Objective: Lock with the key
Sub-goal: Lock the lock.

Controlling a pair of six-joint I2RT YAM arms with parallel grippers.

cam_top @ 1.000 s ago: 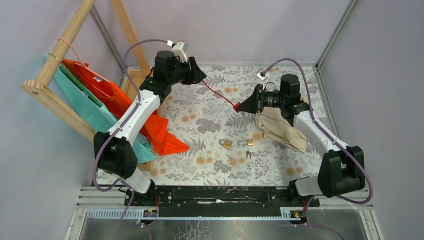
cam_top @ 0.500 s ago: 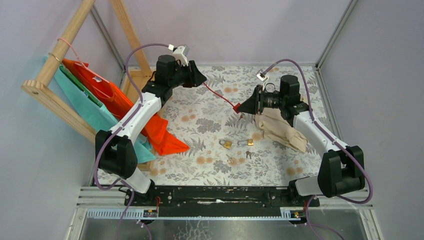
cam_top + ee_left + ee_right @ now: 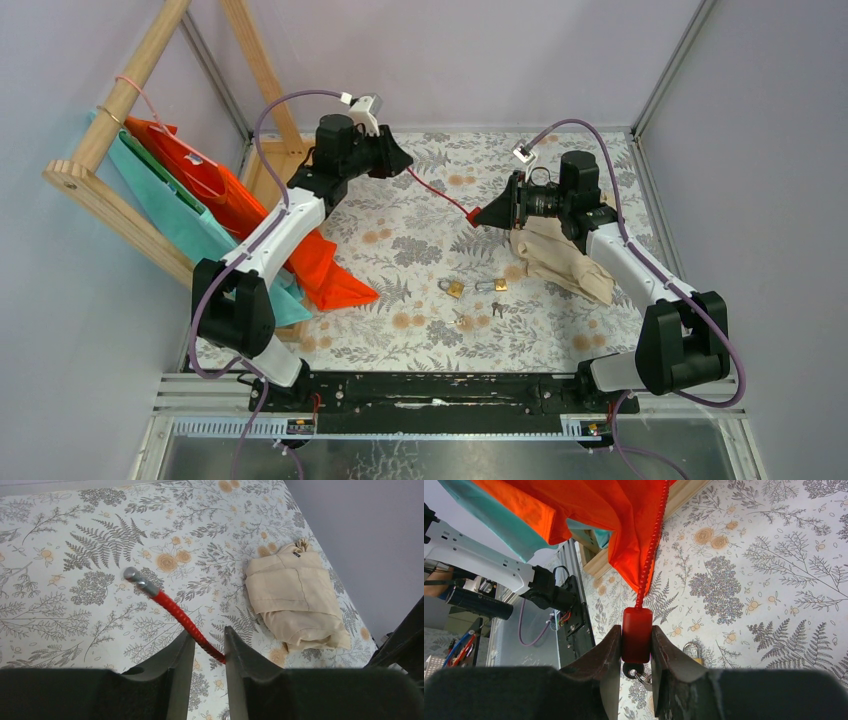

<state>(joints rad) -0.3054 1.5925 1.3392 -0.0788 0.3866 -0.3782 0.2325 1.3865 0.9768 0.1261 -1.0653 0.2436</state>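
Right gripper (image 3: pixel 635 633) was clamped on the lock (image 3: pixel 636 635), fingers flat on both sides of the red body, held up over the table (image 3: pixel 560 330). What looked like the key (image 3: pixel 633 670) hung under the body, between the fingers.

The red cable (image 3: pixel 185 622) ran across to the left gripper (image 3: pixel 207 636). Its fingers stood a little apart around the cable, which lay against one finger with a gap on the other side, so it was not clamped. The cable's metal tip (image 3: pixel 135 575) stuck out free past the fingers.

Risks:
- The cable could slide out of the loose left fingers, since it looked springy.
- The long free end could wobble and miss the body's hole.
- A pull between the arms could twist the lock in the right grip.
- The key sat close to the fingers and could get knocked.
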